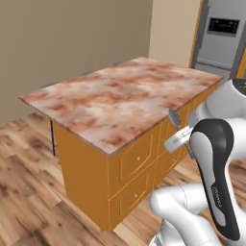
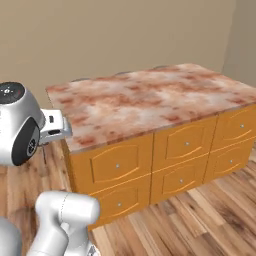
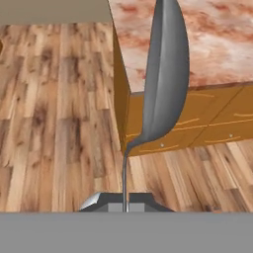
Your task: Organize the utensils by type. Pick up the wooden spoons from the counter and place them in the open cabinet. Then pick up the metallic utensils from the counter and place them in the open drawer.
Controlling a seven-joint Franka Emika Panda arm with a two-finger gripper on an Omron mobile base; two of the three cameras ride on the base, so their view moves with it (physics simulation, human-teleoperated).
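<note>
One metal spoon point(image 3: 165, 74) was clamped by its thin handle in the closed hand point(image 3: 125, 200), bowl pointing away, held in the air beside the worktop point(image 1: 120, 96). Six panelled drawer fronts point(image 2: 118, 162) faced the wooden floor point(image 3: 59, 108); a steel refrigerator point(image 1: 218, 33) stood beyond the island.

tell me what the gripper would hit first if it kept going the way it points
Probably the island counter's near corner, around its orange drawer fronts; the held metal spoon would touch first. Depth is unclear.

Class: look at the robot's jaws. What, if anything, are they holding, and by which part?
A grey metal spoon, gripped by its thin handle, bowl pointing away from the gripper.
</note>
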